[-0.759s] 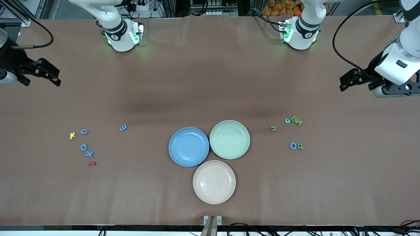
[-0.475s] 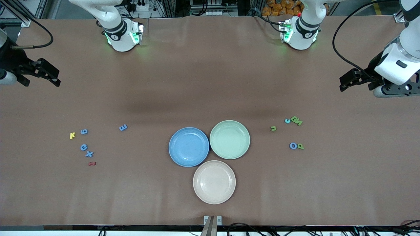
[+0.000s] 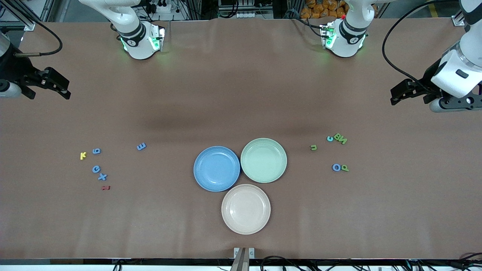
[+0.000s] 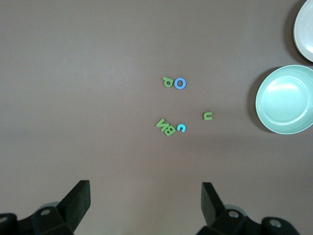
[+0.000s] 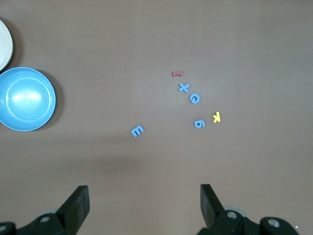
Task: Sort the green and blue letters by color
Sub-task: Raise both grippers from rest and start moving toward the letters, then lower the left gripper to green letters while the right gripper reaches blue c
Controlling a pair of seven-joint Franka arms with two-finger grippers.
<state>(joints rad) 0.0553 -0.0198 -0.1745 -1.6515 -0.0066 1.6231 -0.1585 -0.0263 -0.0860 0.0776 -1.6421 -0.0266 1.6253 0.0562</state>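
Almost nothing has changed: the left gripper [image 3: 395, 96] and right gripper [image 3: 56, 88], both spread wide and empty, stay high at the table's ends, so sorting has not begun. The small flat blue and green letters [image 3: 340, 139] lie at three and nine o'clock of the round blue plate [image 3: 216, 180] and green plate [image 3: 263, 177]. Only the wrist views show the fingers [image 4: 78, 198] apart.

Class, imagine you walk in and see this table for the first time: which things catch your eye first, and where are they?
Three plates sit clustered mid-table: a blue plate, a green plate, and a cream plate nearest the front camera. Small letters lie scattered toward each end: mostly blue letters at the right arm's end, mostly green letters at the left arm's.
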